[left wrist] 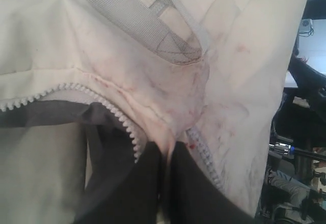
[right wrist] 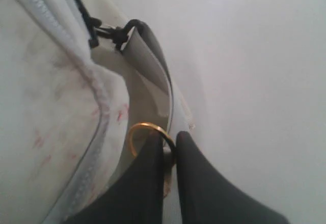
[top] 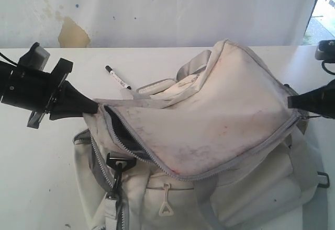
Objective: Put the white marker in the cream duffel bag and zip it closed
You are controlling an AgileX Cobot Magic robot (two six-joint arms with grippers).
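- The cream duffel bag (top: pixel 235 99) slumps on the white desk (top: pixel 31 151). Its soft fabric is smudged with reddish marks, a grey toothed zipper gapes over dark lining, and a black clip (top: pixel 118 161) hangs at the front.
- The left fingers (top: pixel 84 106), dark and tapered, are pressed together on the fabric at the zipper's end.
- The right fingers (top: pixel 301 100) are closed on a thin gold ring (right wrist: pixel 137 130) at the bag's other end.
- The white marker (top: pixel 118 78), slim and black-capped, lies on the desk behind the bag, apart from it.
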